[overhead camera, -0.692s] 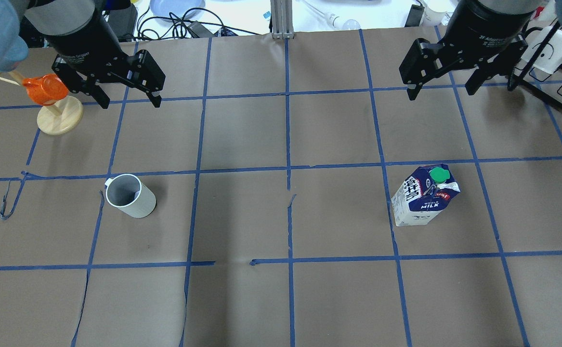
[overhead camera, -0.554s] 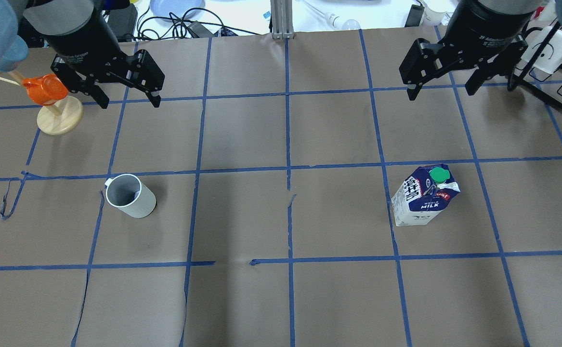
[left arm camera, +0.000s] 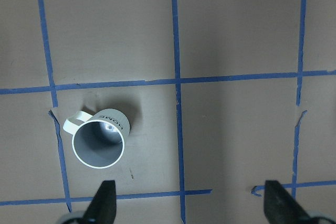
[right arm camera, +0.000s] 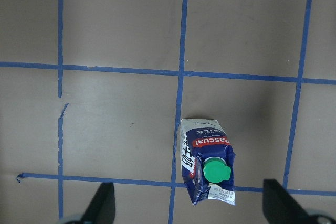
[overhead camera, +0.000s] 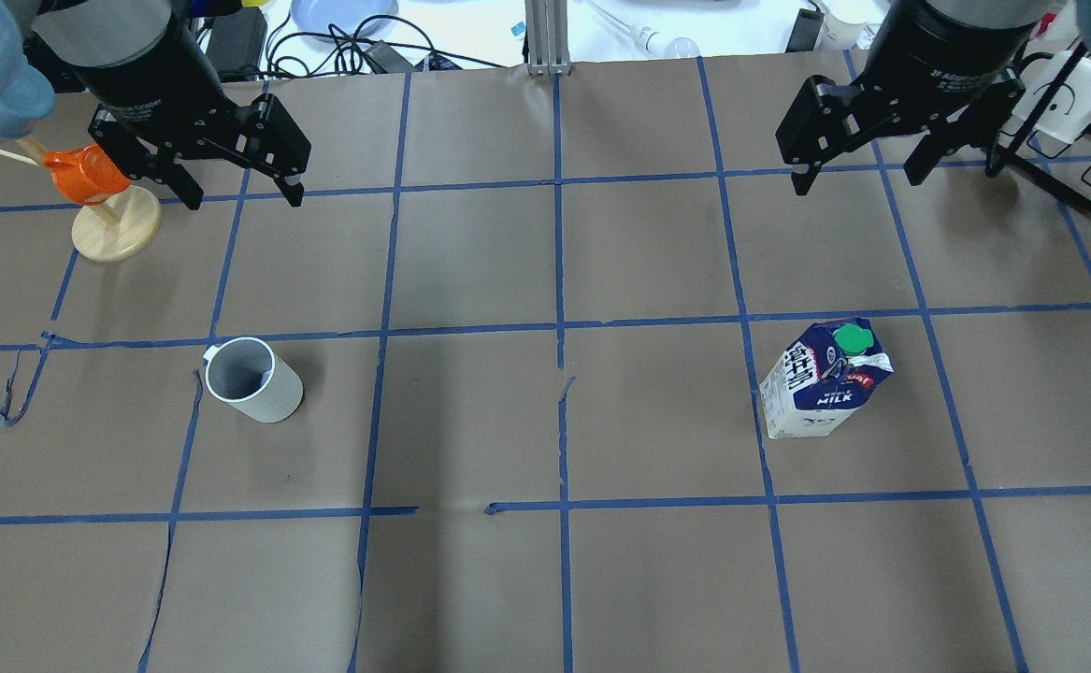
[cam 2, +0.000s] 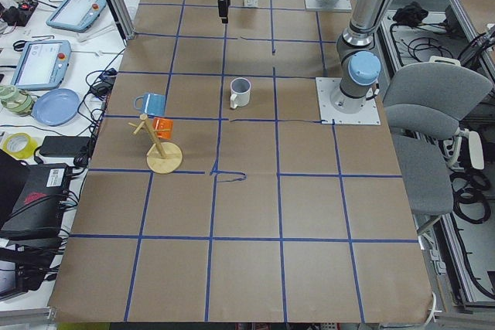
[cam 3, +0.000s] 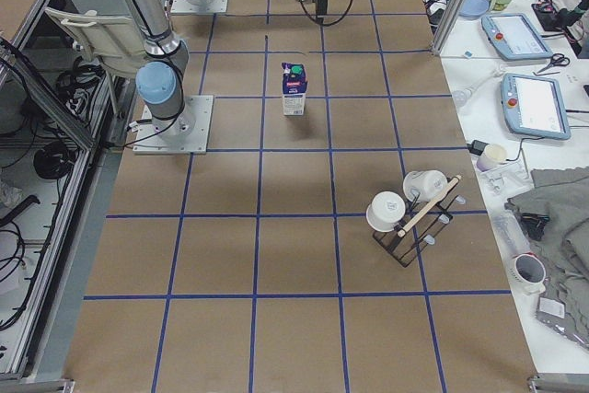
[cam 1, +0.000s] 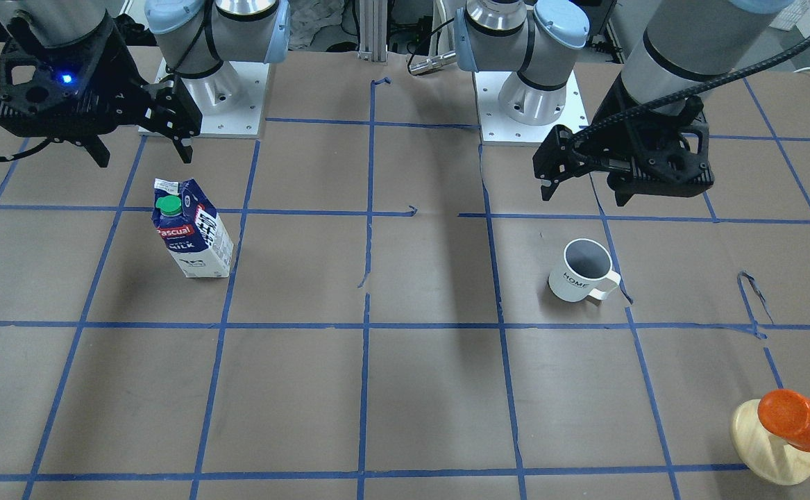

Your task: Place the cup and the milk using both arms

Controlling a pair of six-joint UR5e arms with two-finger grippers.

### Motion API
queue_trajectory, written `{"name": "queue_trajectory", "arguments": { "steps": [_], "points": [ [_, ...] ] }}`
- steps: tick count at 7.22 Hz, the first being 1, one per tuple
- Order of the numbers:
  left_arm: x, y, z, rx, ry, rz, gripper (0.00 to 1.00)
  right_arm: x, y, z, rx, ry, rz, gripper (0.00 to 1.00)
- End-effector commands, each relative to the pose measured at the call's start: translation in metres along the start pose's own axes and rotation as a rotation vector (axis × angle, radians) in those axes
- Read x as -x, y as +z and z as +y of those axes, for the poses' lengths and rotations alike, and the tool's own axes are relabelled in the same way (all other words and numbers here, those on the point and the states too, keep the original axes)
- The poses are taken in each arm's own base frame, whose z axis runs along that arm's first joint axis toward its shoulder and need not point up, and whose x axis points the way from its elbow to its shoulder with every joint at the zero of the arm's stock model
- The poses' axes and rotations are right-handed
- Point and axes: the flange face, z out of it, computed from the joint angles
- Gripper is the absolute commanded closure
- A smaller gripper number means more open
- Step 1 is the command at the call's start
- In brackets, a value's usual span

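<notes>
The white cup (overhead camera: 253, 381) stands upright on the left half of the table, handle to the far left; it also shows in the front view (cam 1: 580, 271) and the left wrist view (left arm camera: 98, 140). The milk carton (overhead camera: 824, 379) stands upright on the right half, green cap on top, and shows in the front view (cam 1: 193, 236) and the right wrist view (right arm camera: 206, 166). My left gripper (overhead camera: 244, 198) is open and empty, raised high over the table near the cup. My right gripper (overhead camera: 855, 182) is open and empty, raised high near the milk.
A wooden mug tree (overhead camera: 115, 229) with an orange cup (overhead camera: 87, 175) stands at the far left. A black rack (cam 3: 409, 213) with white cups stands at the far right. The two arm bases (cam 1: 529, 104) sit at the robot's edge. Blue tape lines grid the brown table.
My left gripper has shifted slightly to the left. The right gripper, the cup and the milk have not visibly moved.
</notes>
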Motion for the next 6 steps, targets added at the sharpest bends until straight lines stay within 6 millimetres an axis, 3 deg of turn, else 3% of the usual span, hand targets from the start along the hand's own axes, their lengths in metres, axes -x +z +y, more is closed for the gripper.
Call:
{"name": "queue_trajectory", "arguments": {
  "steps": [1, 6],
  "points": [
    [0.0072, 0.001, 0.0019, 0.017, 0.0, -0.073, 0.0, 0.0003, -0.0027, 0.0005, -0.004, -0.002, -0.001, 0.0],
    [-0.0007, 0.0061, -0.0001, 0.027, 0.027, 0.026, 0.0, 0.0011, -0.0034, 0.0012, -0.006, -0.002, -0.001, 0.0]
  ]
}}
